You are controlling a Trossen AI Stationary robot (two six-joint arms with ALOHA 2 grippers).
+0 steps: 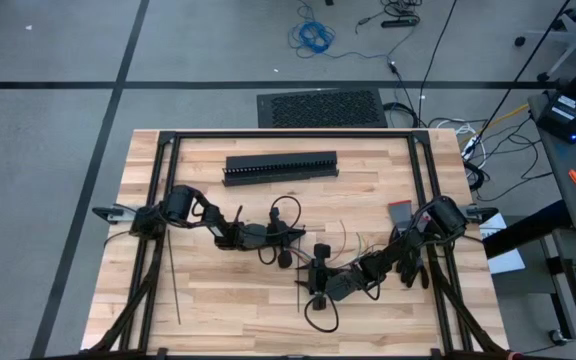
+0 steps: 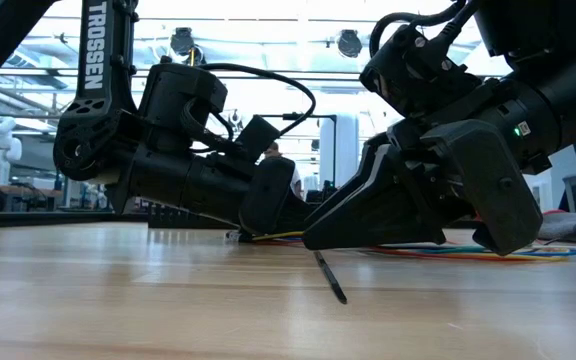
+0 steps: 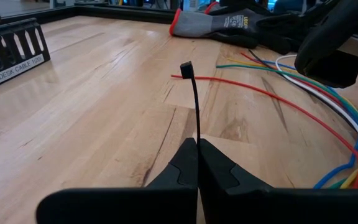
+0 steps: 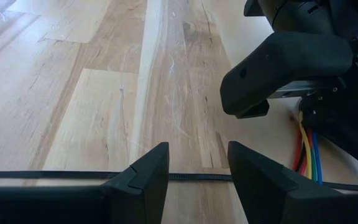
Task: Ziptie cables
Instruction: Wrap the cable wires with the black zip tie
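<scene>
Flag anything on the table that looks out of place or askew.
A grey work glove lies among the cables. The ziptie pinched in the shut left gripper sticks out in front of the fingers instead of lying flat. Nothing looks spilled or damaged.

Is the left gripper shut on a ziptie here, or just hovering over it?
Shut on it. In the left wrist view the left gripper has its fingers pressed together with the ziptie sticking out from between them.

On the worktop [image 1: 218, 290] you find the slotted duct [image 1: 280, 168] toward the far edge, between both arms. The cables [image 3: 303, 106] lie right of centre, near the glove [image 1: 399, 212]. One ziptie [image 4: 191, 177] crosses between the right claw [image 4: 197, 171] fingers; its head end is in the left claw [image 3: 197, 163].
</scene>
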